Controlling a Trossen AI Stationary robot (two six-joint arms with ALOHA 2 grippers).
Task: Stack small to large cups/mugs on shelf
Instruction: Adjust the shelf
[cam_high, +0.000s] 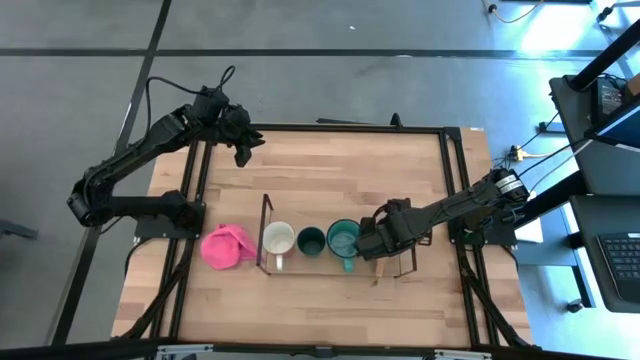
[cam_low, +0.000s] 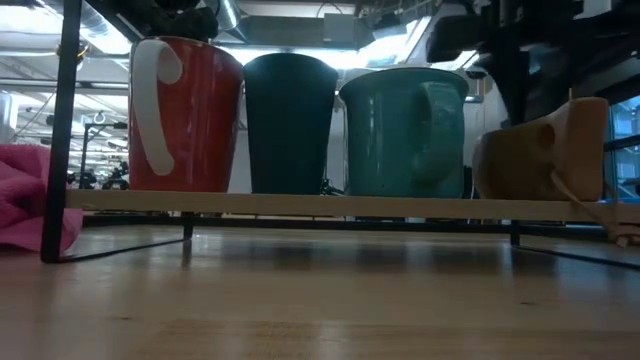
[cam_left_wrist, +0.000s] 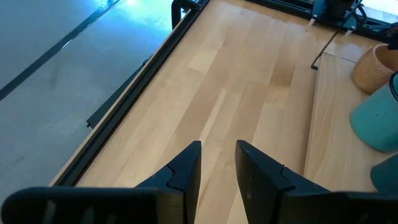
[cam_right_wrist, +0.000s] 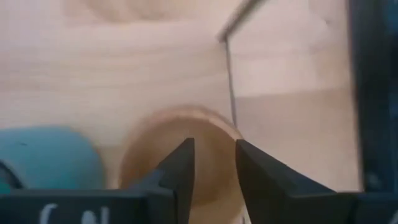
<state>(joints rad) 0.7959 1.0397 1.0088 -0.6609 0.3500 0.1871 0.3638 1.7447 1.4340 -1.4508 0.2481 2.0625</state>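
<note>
Wood grain runs in pale planks across the table (cam_high: 330, 160), and I see the thin black wire shelf (cam_high: 266, 215) sitting toward six o'clock from the table's centre, its flat light board carrying four cups in a row. From nine o'clock to three o'clock along it: the white-rimmed mug (cam_high: 278, 240), glossy reddish-brown on its side with a white loop handle in the low view; the small dark green cup (cam_high: 311, 241), straight and matte; the larger teal mug (cam_high: 344, 238), rounded with a thick handle; and the tan wooden long-handled cup (cam_low: 540, 150), smooth and bowl-shaped, at the three o'clock end, mostly hidden under my arm from above. All four stand upright, just beside one another.

My right gripper (cam_right_wrist: 211, 168) hovers directly over the wooden cup, its two dark wedge-shaped fingers parted by a narrow gap with nothing between them, the cup's round rim below. My left gripper (cam_left_wrist: 217, 168) waits near the table's eleven o'clock corner, fingers likewise slightly apart and empty above bare wood.

A soft, lumpy pink cloth (cam_high: 226, 246) lies on the table just beside the shelf's nine o'clock end frame.
</note>
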